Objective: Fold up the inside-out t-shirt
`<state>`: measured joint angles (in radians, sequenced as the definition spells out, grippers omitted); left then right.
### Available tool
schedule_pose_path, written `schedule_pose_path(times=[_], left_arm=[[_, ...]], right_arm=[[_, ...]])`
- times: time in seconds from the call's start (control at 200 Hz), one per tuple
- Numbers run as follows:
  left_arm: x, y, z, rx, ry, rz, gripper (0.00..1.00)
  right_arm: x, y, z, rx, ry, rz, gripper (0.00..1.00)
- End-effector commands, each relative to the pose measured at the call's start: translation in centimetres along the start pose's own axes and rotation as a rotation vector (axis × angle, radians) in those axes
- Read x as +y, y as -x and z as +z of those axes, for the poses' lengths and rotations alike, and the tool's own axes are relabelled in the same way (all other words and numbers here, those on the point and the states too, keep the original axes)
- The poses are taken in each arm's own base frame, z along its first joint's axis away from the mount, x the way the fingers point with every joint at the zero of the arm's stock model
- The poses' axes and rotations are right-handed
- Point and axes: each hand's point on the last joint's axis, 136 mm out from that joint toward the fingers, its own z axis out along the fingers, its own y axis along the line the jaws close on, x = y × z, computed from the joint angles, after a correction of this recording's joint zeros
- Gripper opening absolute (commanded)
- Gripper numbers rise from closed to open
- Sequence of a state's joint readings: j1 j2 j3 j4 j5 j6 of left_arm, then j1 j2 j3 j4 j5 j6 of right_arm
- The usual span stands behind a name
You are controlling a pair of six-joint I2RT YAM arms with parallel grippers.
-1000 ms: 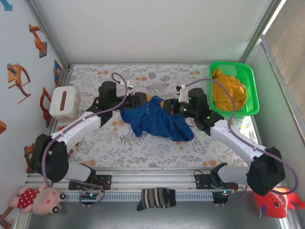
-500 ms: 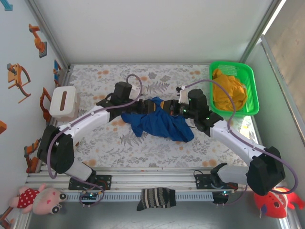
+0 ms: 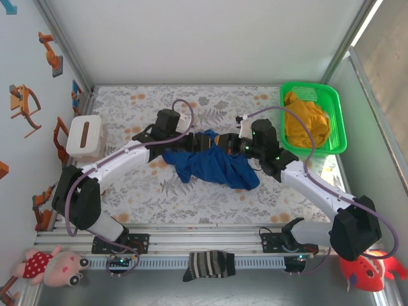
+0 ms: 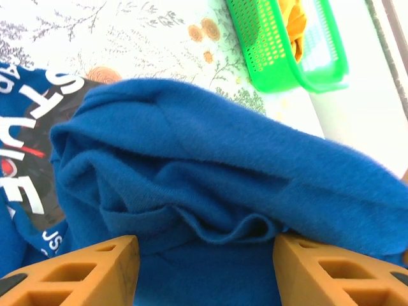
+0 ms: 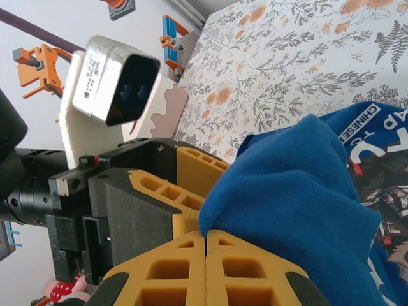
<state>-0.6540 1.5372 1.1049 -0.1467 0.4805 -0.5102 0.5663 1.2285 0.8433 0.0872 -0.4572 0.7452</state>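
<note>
Royal-blue cloth t-shirt (image 3: pixel 211 164) was seen bunched on the floral-print table cover (image 3: pixel 191 199). It lay under and between both pincers, with most of it spread toward the arm bases. Left pincer (image 3: pixel 201 141) was found open. In its wrist view (image 4: pixel 205 250) the orange fingers (image 4: pixel 89 274) were spread wide, with a raised blue fold between and just beyond them. White lettering on a dark print patch (image 4: pixel 29 159) was noted left of those fingers. Right pincer (image 3: pixel 222 141) was placed just beside the left one, almost tip to tip. It was closed: in its wrist view (image 5: pixel 205 237) the two orange fingers (image 5: pixel 172 274) were pressed together, and a fold of the shirt (image 5: pixel 299 191) was pinched at the tips and draped off to one side. A green plastic mesh basket (image 3: pixel 338 131) holding a mustard-yellow garment (image 3: pixel 306 124) was noted to the right of the right pincer. A white slotted box (image 3: pixel 86 137) was seen well to the left of the left pincer. A dark striped sock (image 3: pixel 209 264) was seen on the near rail, behind both pincers.
</note>
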Motion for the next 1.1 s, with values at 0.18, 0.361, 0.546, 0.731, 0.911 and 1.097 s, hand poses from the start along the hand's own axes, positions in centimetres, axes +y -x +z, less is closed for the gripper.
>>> schedule_pose_path(times=[0.18,0.361,0.546,0.731,0.911,1.097], left_arm=[[-0.6,2.4,0.9,-0.044,-0.007,0.04,0.47],[-0.4,3.3,1.2,-0.043,-0.006,0.049,0.08],[-2.5,4.7,-2.2,-0.073,-0.057,0.084,0.0],[-6.0,5.6,-7.3,-0.108,-0.201,0.098,0.0],[-9.8,6.8,-10.5,-0.163,-0.386,0.097,0.0],[-10.6,7.6,-11.5,-0.215,-0.414,0.084,0.0]], right_arm=[[0.6,0.3,-0.2,-0.011,0.032,0.001,0.0],[-0.1,-0.1,-0.3,-0.009,0.002,0.001,0.0],[-3.1,0.1,-0.7,-0.042,-0.088,0.028,0.0],[-7.3,1.0,0.4,-0.062,-0.178,0.086,0.0],[-9.9,1.3,2.4,-0.007,-0.266,0.086,0.14],[-8.5,1.1,0.5,0.045,-0.297,0.008,0.42]])
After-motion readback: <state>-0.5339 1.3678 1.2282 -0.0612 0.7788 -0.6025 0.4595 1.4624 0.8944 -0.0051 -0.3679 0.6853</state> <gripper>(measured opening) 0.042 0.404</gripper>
